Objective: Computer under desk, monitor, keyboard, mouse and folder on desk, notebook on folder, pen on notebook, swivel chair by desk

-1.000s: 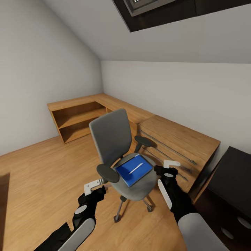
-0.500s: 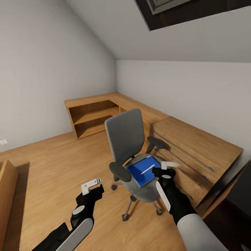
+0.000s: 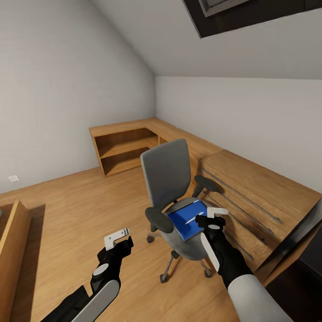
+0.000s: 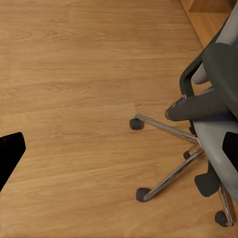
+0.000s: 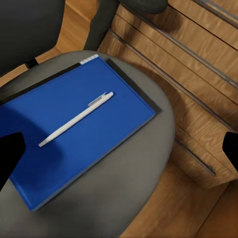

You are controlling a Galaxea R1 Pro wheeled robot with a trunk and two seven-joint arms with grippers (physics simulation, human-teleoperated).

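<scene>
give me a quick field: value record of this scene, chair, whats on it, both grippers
chair: grey swivel chair on the wood floor, beside the oak drawer unit
on seat: blue folder lying flat, white pen on top of it
under folder: a dark edge shows along one side, possibly the notebook, cannot tell
right gripper: open, above the seat's edge near the folder, holding nothing
left gripper: open, over bare floor, apart from the chair
chair base: chrome legs on castors
</scene>
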